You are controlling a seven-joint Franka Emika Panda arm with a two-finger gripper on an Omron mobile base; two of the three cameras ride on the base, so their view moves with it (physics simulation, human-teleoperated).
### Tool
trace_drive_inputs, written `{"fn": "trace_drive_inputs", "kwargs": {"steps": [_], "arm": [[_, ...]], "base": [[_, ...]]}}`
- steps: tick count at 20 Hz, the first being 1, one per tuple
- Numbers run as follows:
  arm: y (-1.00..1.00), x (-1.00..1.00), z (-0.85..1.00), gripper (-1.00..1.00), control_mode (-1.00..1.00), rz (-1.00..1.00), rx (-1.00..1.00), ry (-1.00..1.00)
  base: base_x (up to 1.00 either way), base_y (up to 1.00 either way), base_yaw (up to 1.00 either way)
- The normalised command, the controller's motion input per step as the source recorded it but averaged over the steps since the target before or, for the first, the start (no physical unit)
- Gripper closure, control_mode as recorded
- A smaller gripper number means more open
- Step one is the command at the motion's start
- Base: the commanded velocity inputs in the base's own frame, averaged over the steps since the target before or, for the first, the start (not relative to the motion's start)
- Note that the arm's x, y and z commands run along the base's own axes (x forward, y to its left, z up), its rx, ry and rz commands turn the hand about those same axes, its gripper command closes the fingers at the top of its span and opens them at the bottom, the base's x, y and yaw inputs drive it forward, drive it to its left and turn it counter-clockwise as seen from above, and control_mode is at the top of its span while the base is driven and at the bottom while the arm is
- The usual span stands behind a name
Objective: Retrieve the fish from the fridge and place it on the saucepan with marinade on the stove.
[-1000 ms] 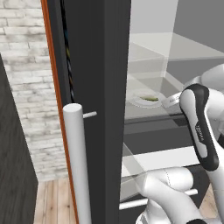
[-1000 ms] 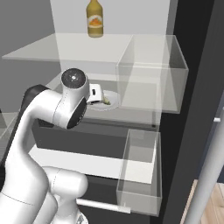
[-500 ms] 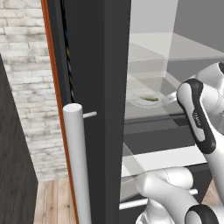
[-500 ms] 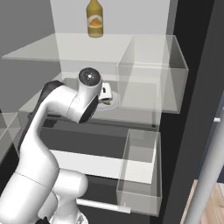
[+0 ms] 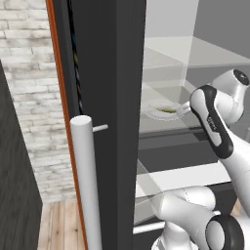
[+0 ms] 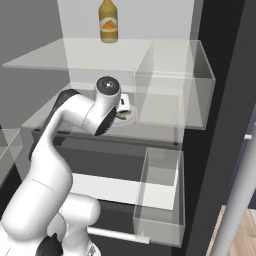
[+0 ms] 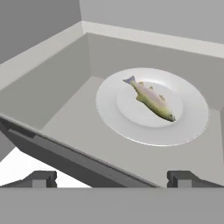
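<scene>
Inside the open fridge (image 6: 220,100), the fish (image 7: 151,99) lies on a white plate (image 7: 192,124) on the glass shelf (image 6: 45,112). Robot's hand (image 7: 110,178) hovers near it, spread wide and empty; next it should reach in and close on the fish.

1. You have a round white plate (image 7: 131,127) lying flat on a pale grey shelf, set near the shelf's back corner.
2. Above it you can see an amber bottle (image 6: 108,21) with an orange label, standing upright on the glass shelf (image 6: 60,57).
3. To your right sit two clear bins (image 6: 172,85), one above the other.
4. On your far left stands a whitish brick wall (image 5: 29,88) over a wooden floor (image 5: 61,224).
</scene>
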Motion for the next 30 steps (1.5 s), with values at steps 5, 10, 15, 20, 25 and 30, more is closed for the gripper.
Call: {"fn": "trace_drive_inputs", "kwargs": {"steps": [5,10,15,20,25,30], "arm": [[0.0,0.18,-0.19,-1.0,-1.0,0.02,0.0,-0.02],[0.0,0.24,-0.09,-1.0,-1.0,0.05,0.0,-0.04],[0.0,0.26,-0.15,-1.0,-1.0,0.05,0.0,-0.01],[0.0,0.35,-0.05,-1.0,-1.0,0.02,0.0,0.01],[0.0,0.44,-0.01,-1.0,-1.0,0.0,0.0,0.0],[0.0,0.33,-0.2,-1.0,-1.0,0.0,0.0,0.0]], "base": [[0.0,0.0,0.0],[0.0,0.0,0.0],[0.0,0.0,0.0],[0.0,0.0,0.0],[0.0,0.0,0.0],[0.0,0.0,0.0]]}}
